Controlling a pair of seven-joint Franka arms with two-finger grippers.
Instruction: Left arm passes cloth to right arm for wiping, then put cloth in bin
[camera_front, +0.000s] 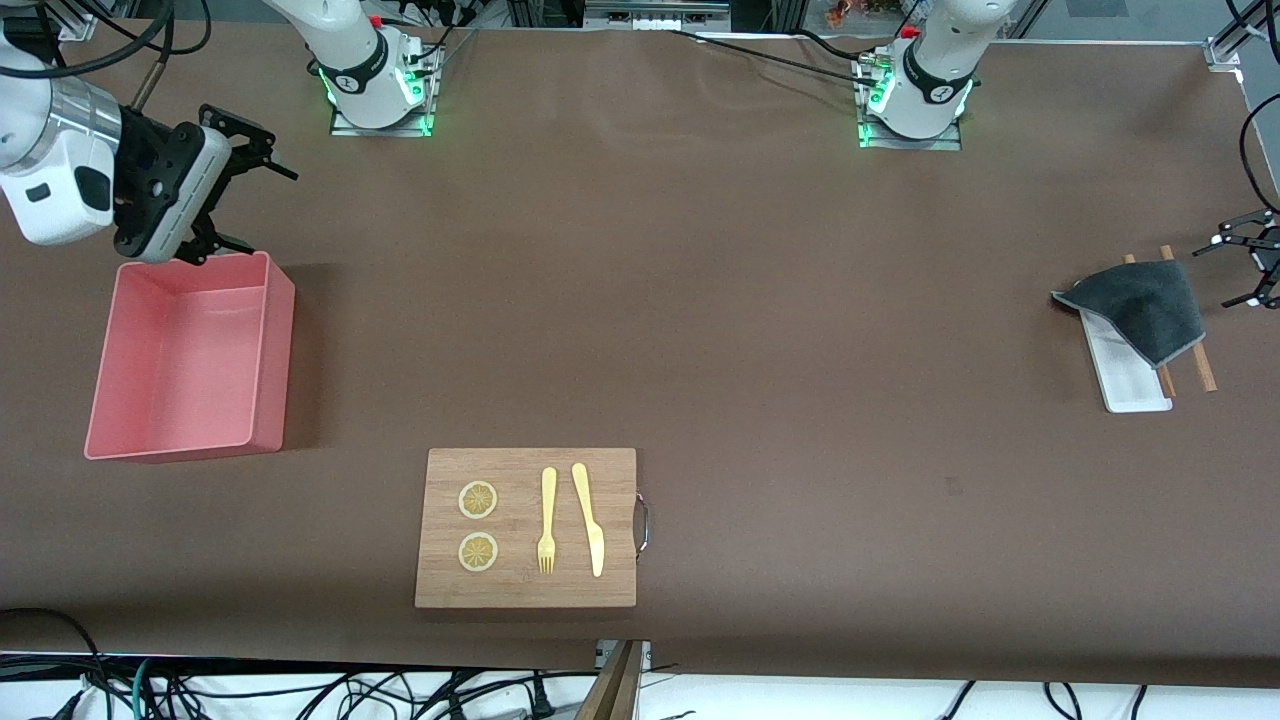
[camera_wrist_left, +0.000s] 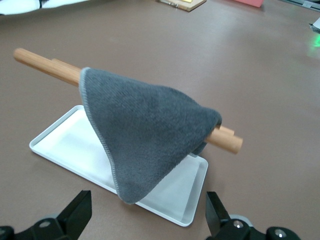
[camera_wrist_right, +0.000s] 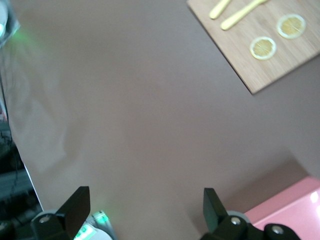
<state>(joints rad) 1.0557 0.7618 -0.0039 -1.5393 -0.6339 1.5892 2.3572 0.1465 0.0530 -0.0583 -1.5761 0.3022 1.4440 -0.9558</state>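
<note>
Table: wide flat top (camera_front: 760, 300) under a matte brown covering, slightly wrinkled near the robot bases.
Bin: pink rectangular plastic tub (camera_front: 190, 360) with smooth upright walls, at the right arm's end of the table.
Board: pale bamboo cutting board (camera_front: 527, 527) with a metal handle, near the front camera; two round lemon slices (camera_front: 478, 526), a yellow plastic fork (camera_front: 547, 520) and a yellow plastic knife (camera_front: 588, 518) lie flat on it.
Tray: narrow white shallow tray (camera_wrist_left: 75, 142) with rounded corners, at the left arm's end of the table.
Cloth: small dark grey fleecy square (camera_wrist_left: 145, 130) with a stitched hem, draped like a tent over two round wooden rods (camera_wrist_left: 47, 65) that lie across the tray, one corner hanging toward the tray.
Right gripper: black two-finger gripper (camera_front: 255, 200), over the bin's rim nearest the robot bases, jaws spread wide, nothing in them.
Left gripper: black two-finger gripper (camera_front: 1238, 268), just beside the cloth, apart from it, jaws wide, holding nothing.
</note>
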